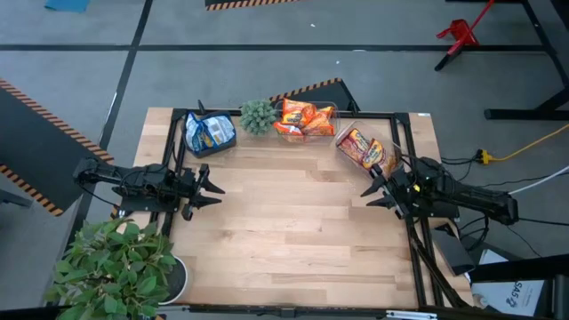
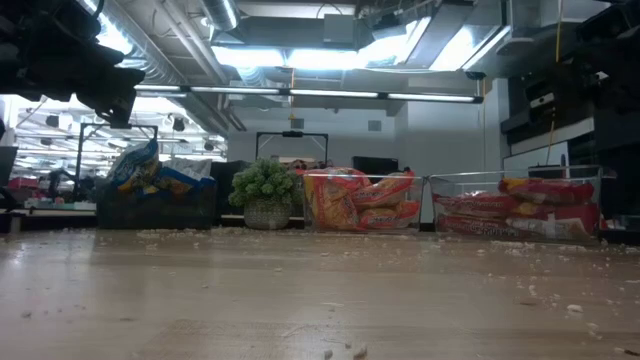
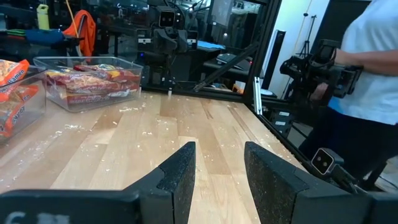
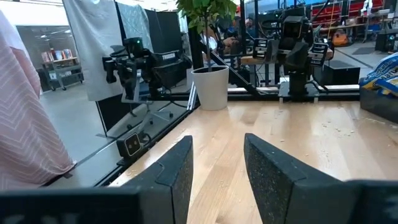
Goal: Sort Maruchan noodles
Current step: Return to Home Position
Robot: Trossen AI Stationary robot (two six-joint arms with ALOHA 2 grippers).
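The left arm [image 1: 133, 184] extends high over the left edge of the desk [image 1: 293, 231], pointing toward its centre, with the left jaws parted and empty. The right arm [image 1: 462, 199] mirrors it at the right edge, right jaws likewise parted and empty.

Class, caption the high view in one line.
Blue packs, orange packs and red packs binned; left gripper and right gripper open, empty.

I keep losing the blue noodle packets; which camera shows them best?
The high view: the blue noodle packets lie in full sight from above. The low view shows only their tops above a dark bin; the right wrist view catches an edge; the left wrist view, none.
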